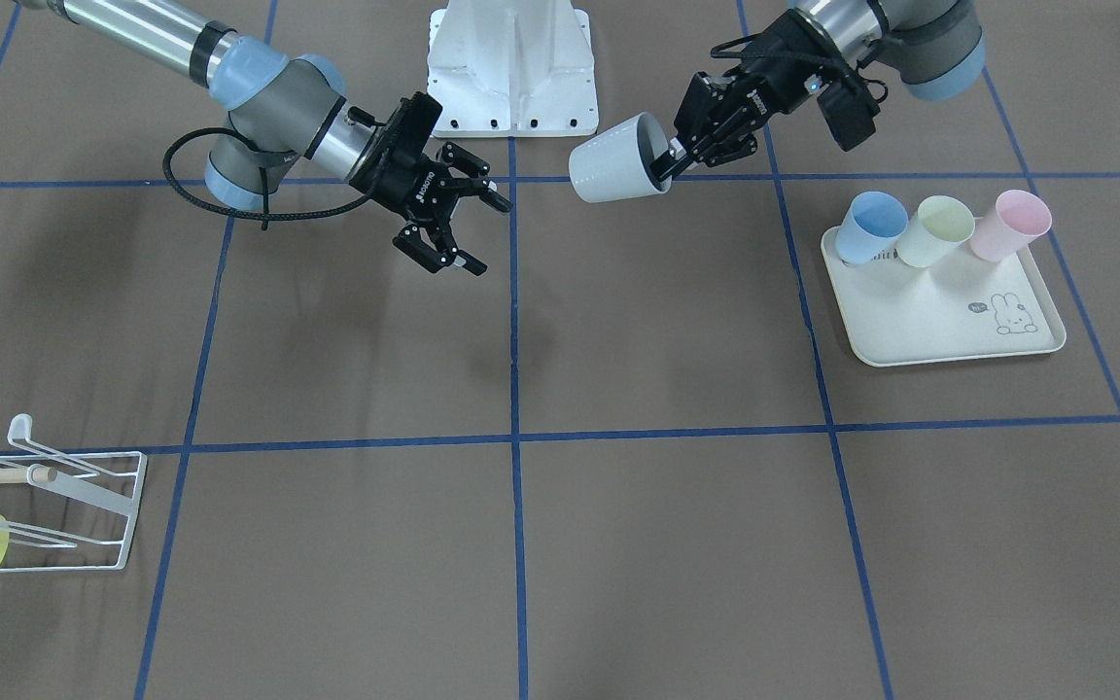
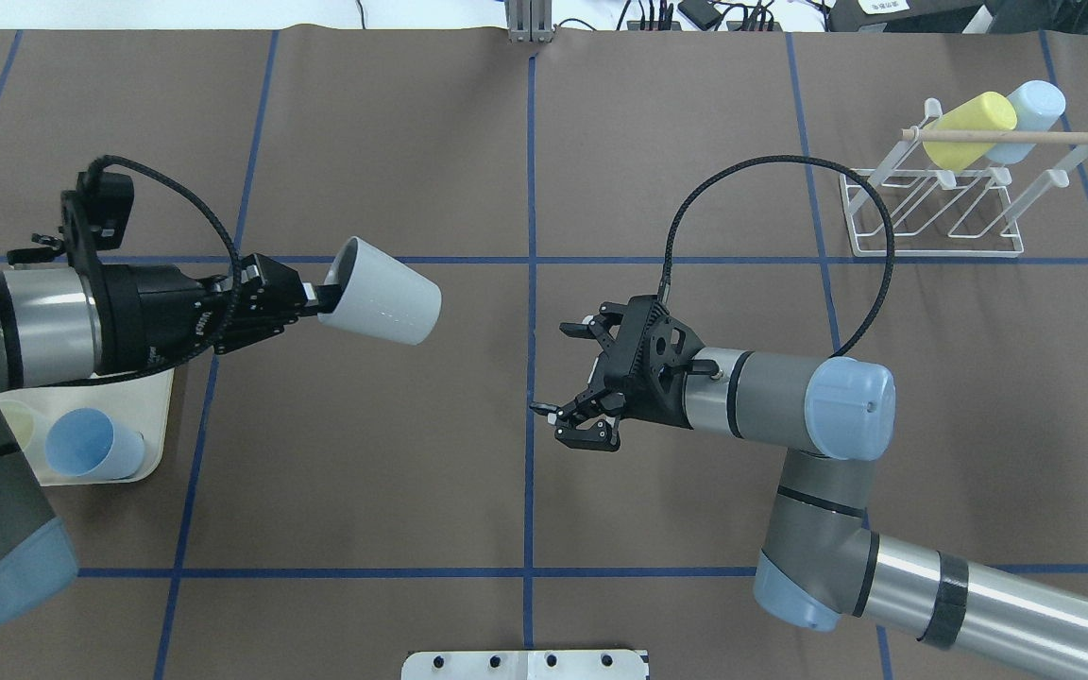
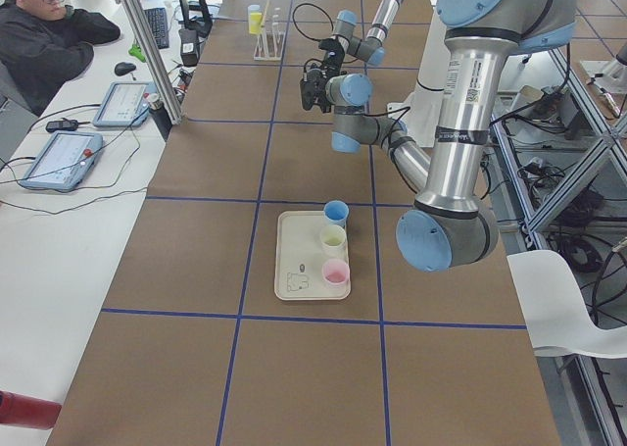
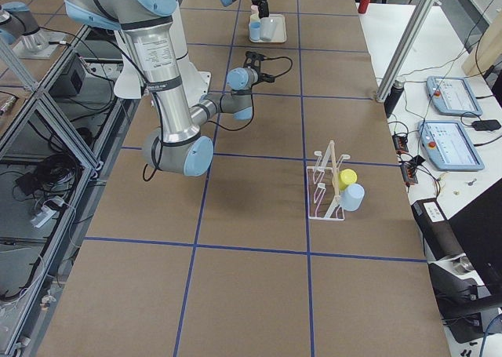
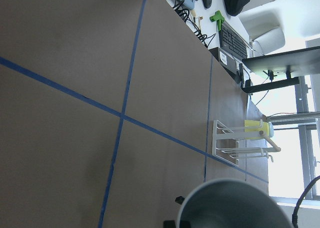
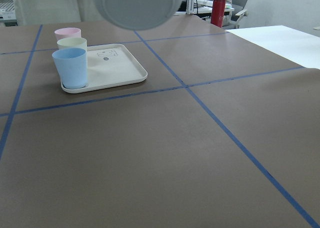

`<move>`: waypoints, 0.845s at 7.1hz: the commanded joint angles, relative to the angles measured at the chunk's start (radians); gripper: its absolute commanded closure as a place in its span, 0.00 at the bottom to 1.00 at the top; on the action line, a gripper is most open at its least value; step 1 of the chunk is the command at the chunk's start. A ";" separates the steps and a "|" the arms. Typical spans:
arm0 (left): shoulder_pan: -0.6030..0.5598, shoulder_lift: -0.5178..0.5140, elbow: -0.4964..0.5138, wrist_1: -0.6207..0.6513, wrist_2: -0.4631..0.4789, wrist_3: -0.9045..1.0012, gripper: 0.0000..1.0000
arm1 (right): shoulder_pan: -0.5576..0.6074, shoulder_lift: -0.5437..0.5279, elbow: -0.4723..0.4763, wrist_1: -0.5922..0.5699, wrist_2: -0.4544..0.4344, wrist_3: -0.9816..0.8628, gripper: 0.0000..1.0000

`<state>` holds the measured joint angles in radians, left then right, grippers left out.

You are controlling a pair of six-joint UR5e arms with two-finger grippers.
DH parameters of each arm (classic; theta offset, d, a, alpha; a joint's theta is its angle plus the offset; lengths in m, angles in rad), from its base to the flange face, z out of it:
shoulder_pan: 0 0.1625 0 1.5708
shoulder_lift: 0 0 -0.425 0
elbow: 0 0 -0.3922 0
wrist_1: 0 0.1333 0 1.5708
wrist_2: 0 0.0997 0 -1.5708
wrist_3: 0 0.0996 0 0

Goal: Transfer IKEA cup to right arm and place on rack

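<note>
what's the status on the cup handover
Left hand shut on grey cup, held sideways in air. Right hand open, apart from cup. Nothing between them.

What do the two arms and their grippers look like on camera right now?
The left arm and right arm are grey-and-silver tubes with light-blue joint caps and a black braided cable each. The left gripper and right gripper are black, two-fingered, with white lettering.

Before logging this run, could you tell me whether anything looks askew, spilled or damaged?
Nothing stands out: three cups stand upright on the tray, two more sit on the rack, and the left pincer holds the grey cup sideways.
</note>
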<state>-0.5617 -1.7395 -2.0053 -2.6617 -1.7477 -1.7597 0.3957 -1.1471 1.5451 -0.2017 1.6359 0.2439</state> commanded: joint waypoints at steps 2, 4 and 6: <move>0.106 -0.037 0.026 0.008 0.097 -0.001 1.00 | -0.009 0.024 0.000 0.025 -0.008 0.000 0.02; 0.108 -0.048 0.054 0.008 0.106 0.000 1.00 | -0.017 0.046 0.000 0.025 -0.008 -0.005 0.02; 0.134 -0.055 0.063 0.009 0.120 0.000 1.00 | -0.035 0.052 0.001 0.024 -0.053 -0.009 0.02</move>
<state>-0.4406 -1.7883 -1.9497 -2.6534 -1.6385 -1.7596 0.3726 -1.0995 1.5451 -0.1767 1.6097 0.2377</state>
